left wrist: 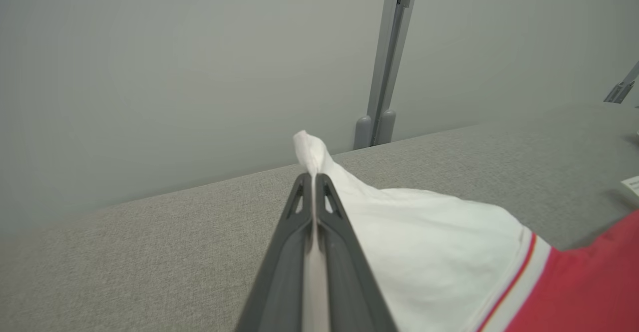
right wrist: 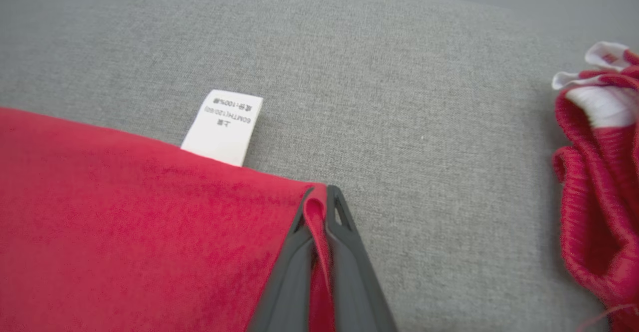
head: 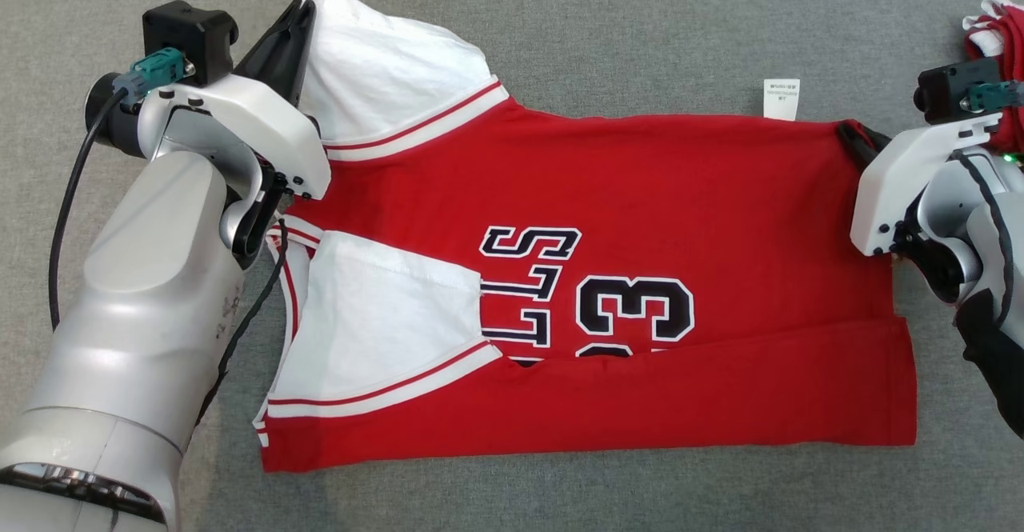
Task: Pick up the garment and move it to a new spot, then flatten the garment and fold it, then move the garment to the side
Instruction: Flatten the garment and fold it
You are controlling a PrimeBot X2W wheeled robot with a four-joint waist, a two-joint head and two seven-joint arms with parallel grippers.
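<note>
The garment (head: 624, 220) is a red jersey with white sleeves and black-and-white lettering, lying flat on the grey table, its near long edge folded up over the numbers. My left gripper (head: 298, 14) is shut on the tip of the far white sleeve (left wrist: 424, 242), lifting it off the surface; the fingers (left wrist: 332, 222) pinch the white cloth. My right gripper (head: 850, 134) is shut on the far hem corner of the garment (right wrist: 125, 222); red cloth is bunched between its fingers (right wrist: 344, 232). A white care label (right wrist: 222, 126) sticks out of the far edge.
Another red and white garment (head: 996, 28) lies bunched at the far right, close behind my right wrist, also in the right wrist view (right wrist: 599, 172). A grey post (left wrist: 392, 57) rises behind the table's far edge. Grey tabletop (head: 640, 36) lies bare beyond the jersey.
</note>
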